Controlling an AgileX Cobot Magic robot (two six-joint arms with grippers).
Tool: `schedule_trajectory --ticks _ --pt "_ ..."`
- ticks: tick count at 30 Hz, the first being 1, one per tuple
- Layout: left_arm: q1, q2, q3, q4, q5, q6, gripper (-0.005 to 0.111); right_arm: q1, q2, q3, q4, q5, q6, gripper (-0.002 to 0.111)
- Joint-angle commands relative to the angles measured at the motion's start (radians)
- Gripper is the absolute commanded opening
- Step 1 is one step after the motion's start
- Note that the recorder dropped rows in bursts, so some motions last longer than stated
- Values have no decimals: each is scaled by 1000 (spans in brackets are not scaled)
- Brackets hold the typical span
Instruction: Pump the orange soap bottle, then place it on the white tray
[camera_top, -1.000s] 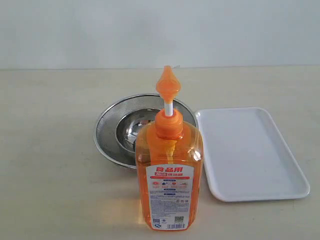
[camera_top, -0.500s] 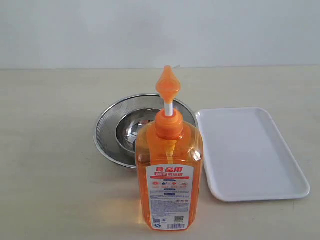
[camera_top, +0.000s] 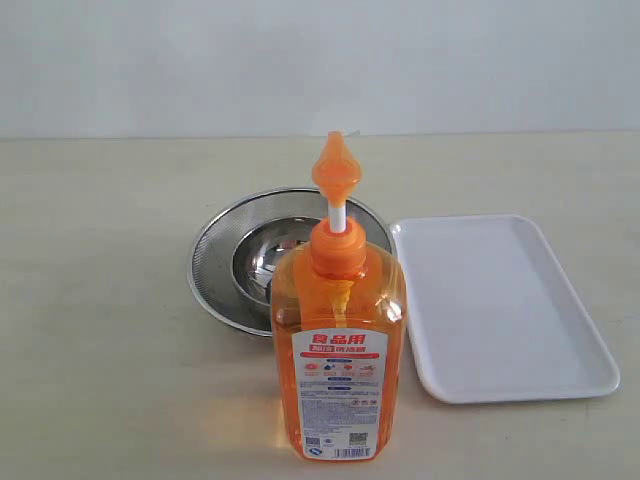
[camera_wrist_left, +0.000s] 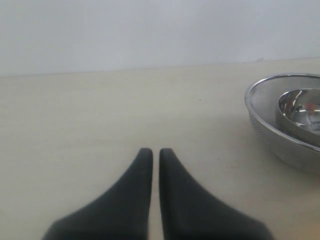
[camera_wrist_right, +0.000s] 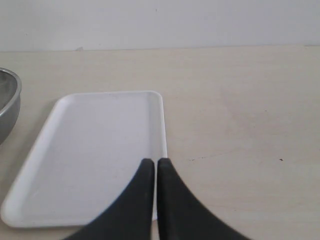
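My left hand (camera_wrist_left: 151, 154) and right hand (camera_wrist_right: 151, 164) are both pinched shut, empty, low over the surface (camera_wrist_left: 75, 115). The orange soap bottle (camera_top: 338, 350) stands upright at lower centre, pump raised, apparently unpressed. The white tray (camera_top: 500, 310) lies just right of it, making a short carry.

pale beige tabletop (camera_top: 100, 330), faintly grained it seems, meets a plain white wall (camera_top: 300, 60); soft, even light.

Showing the soap bottle (camera_top: 338, 350) standing on the desk (camera_top: 100, 350), fronting the nested bowls (camera_top: 215, 270), with the tray (camera_top: 500, 310) lying just right of both.
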Motion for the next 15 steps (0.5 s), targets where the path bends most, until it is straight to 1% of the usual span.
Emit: schedule_trajectory --ticks 1,4,9,11,13,15 --pt "1 -4 4 46 -11 5 5 -6 -6 -1 -3 -12 0 0" --pt "1 -4 4 55 -54 5 5 -6 -6 -1 -3 -12 0 0" --pt "1 -4 4 44 -288 5 5 -6 -6 -1 -3 -12 0 0" --pt "1 -4 4 44 -366 -33 5 -6 -6 -1 -3 -12 0 0" --pt "1 -4 4 44 -381 -77 5 -6 -6 -1 -3 -12 0 0" --pt "1 -4 -5 44 -371 -81 5 -6 -6 -1 -3 -12 0 0"
